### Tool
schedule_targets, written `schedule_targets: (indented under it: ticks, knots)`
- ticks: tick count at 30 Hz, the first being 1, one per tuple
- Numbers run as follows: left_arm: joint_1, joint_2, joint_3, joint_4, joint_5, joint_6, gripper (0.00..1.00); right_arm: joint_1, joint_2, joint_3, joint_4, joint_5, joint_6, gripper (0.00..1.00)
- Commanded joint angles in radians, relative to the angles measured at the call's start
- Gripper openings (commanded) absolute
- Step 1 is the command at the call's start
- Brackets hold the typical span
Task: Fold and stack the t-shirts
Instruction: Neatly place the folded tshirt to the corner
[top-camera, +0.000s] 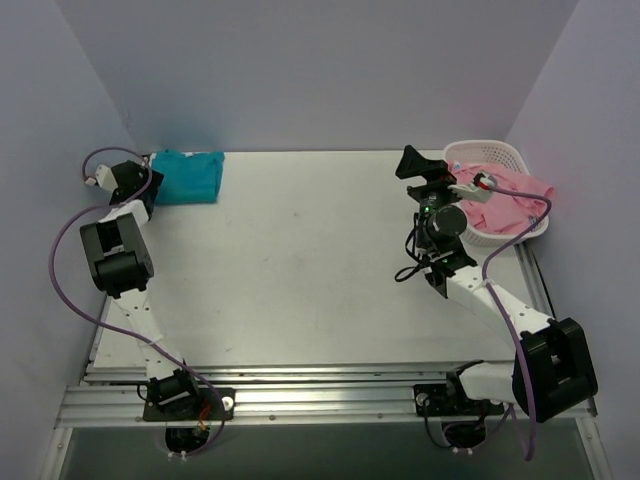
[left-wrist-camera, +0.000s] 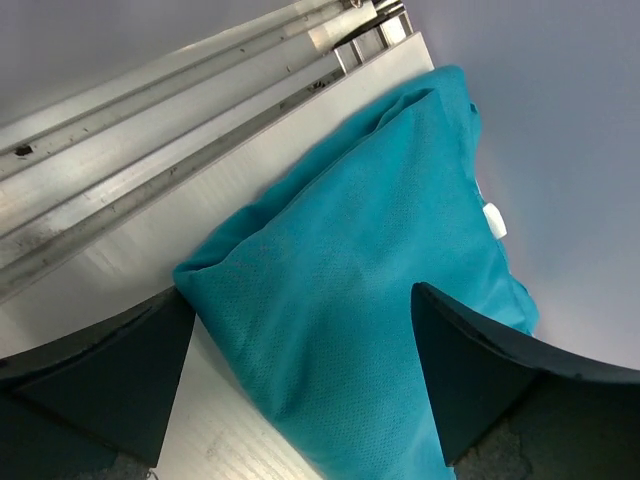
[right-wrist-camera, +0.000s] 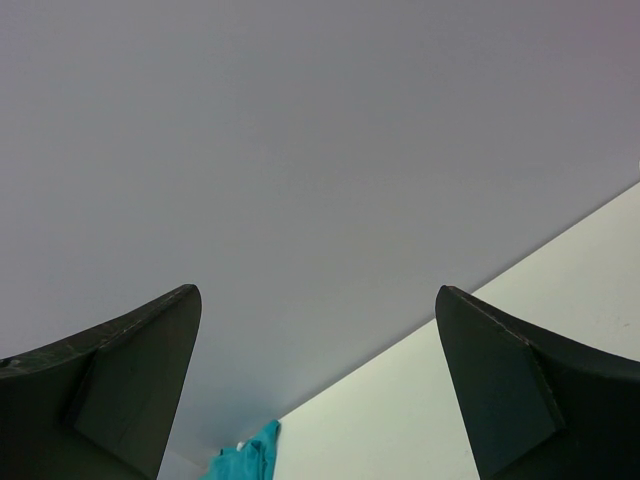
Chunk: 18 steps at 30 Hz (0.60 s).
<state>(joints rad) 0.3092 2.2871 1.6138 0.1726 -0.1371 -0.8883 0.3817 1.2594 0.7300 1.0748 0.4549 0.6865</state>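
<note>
The left gripper (left-wrist-camera: 300, 292) stands wide open, its two dark fingers (left-wrist-camera: 110, 370) spread to either side of the teal shirt (left-wrist-camera: 380, 220) and gripping nothing. The shirt lies under and between them as a folded bundle, its small white label (left-wrist-camera: 493, 220) showing near one edge. It sits in the far left corner of the table (top-camera: 300, 260), close against the back wall. The right gripper (right-wrist-camera: 315, 291) is also wide open with nothing between its fingers (right-wrist-camera: 500, 390) — it points across the table toward the wall. Just beside it on the right stands a white basket (top-camera: 480, 148), and the pink shirt (top-camera: 515, 195) lies bunched in it, spilling over the rim.
</note>
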Motion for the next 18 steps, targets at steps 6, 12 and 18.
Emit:
schedule_targets:
  ticks: [6,12,18]
  knots:
    - [0.013,-0.19,0.038,-0.027,-0.082,0.103,0.97,0.011,0.0,0.042,0.071,-0.007,-0.015,1.0]
    - [-0.019,-0.406,-0.055,0.012,-0.081,0.14,0.96,0.02,0.009,0.123,-0.091,0.008,-0.036,1.0]
    - [-0.143,-0.667,-0.113,-0.109,-0.107,0.303,0.96,0.042,0.054,0.285,-0.343,-0.012,-0.062,1.0]
